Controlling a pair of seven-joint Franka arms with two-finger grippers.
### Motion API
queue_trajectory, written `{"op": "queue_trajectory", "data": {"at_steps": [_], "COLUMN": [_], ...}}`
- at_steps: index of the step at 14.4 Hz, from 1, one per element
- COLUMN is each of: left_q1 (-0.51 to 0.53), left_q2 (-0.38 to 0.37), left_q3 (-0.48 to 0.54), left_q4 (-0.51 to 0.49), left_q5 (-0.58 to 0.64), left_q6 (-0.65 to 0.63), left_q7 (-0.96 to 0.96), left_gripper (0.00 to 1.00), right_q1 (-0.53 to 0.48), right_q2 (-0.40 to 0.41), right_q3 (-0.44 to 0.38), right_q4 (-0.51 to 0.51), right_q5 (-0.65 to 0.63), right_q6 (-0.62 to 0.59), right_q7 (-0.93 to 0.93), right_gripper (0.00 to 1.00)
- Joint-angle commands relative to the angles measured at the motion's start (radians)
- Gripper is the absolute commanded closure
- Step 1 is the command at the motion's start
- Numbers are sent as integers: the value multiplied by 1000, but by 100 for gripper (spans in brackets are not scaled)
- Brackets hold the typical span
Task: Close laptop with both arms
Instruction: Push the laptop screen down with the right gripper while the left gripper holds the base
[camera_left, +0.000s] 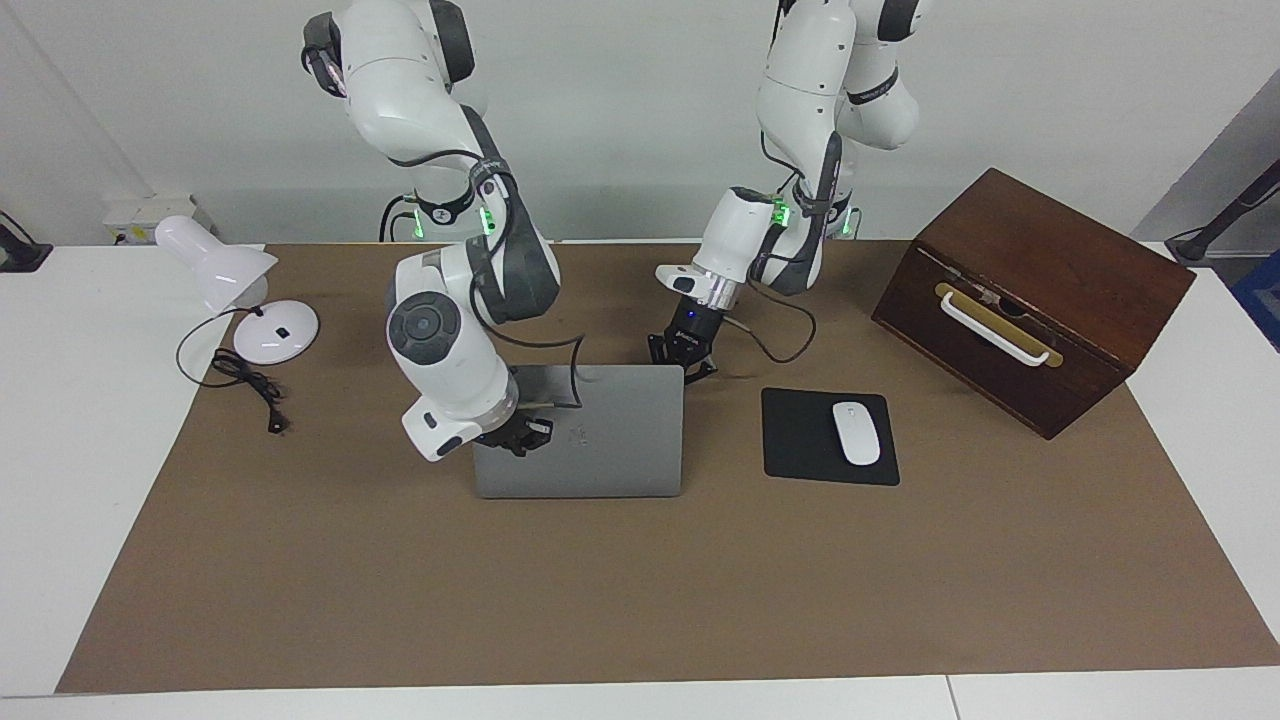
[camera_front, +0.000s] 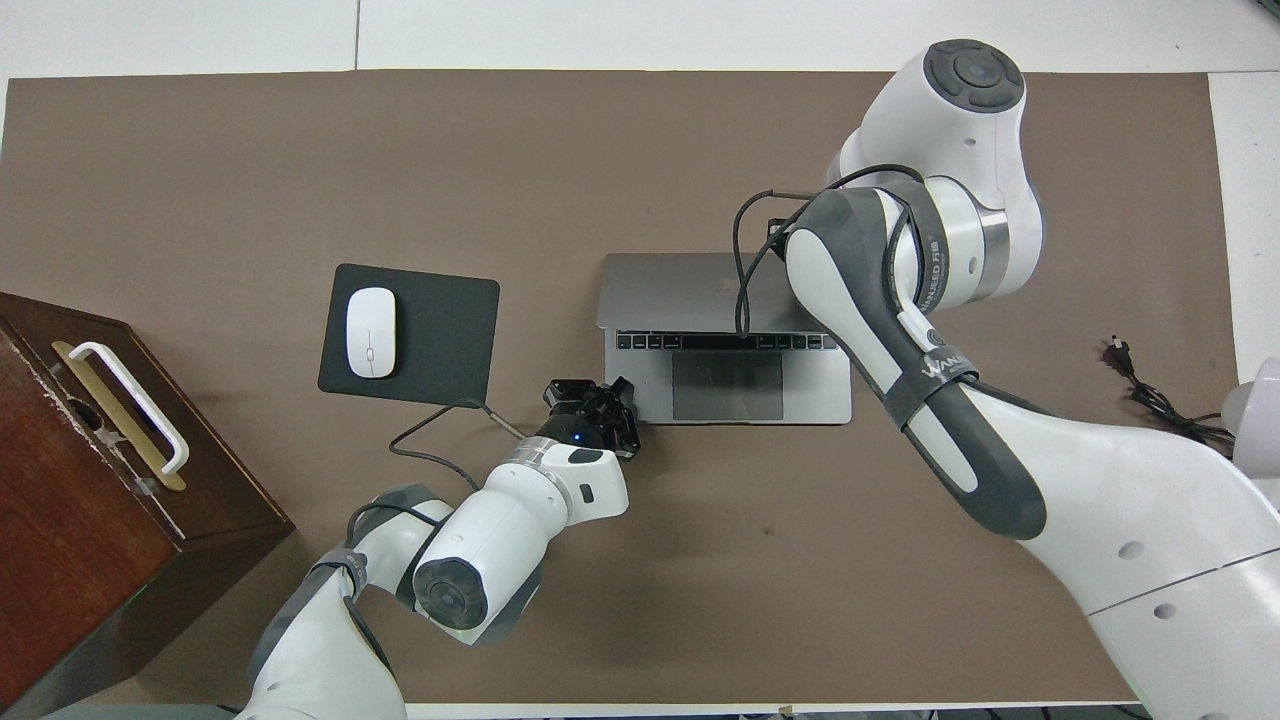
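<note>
The silver-grey laptop (camera_left: 600, 440) lies mid-table with its lid tilted low over the keyboard. In the overhead view the laptop (camera_front: 690, 290) shows one row of black keys and the grey trackpad under the lid's free edge. My right gripper (camera_left: 515, 433) rests against the lid's back at the right arm's end; in the overhead view the right arm hides it. My left gripper (camera_left: 683, 356) is open and empty, low beside the laptop's corner nearest the robots at the left arm's end. It also shows in the overhead view (camera_front: 592, 400).
A black mouse pad (camera_left: 800, 440) with a white mouse (camera_left: 856, 432) lies beside the laptop toward the left arm's end. A brown wooden box (camera_left: 1030, 295) with a white handle stands past it. A white desk lamp (camera_left: 235, 290) and its cord sit at the right arm's end.
</note>
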Motion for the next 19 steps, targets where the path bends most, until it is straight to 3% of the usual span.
{"op": "queue_trajectory", "data": {"at_steps": [1,13,19], "left_q1": [-11,-11,-11], "left_q2": [29,41,43], "left_q3": [-5,-5,-5], "left_q4": [-81,-76,-75], "left_q5": [18,20,20], "left_q6": [-32,-29,-29], "left_q7": [-3,-1,-1], "left_gripper": [100,100,100], "right_q1": [5,8,8], "right_q2": [8,7,5], "right_q3": [7,8,13], "right_q4": [-40,-158,-168], "right_q5": [34,68,70], "right_q6": [41,205,212], "right_q7": [39,46,50], "right_gripper": [100,100,100]}}
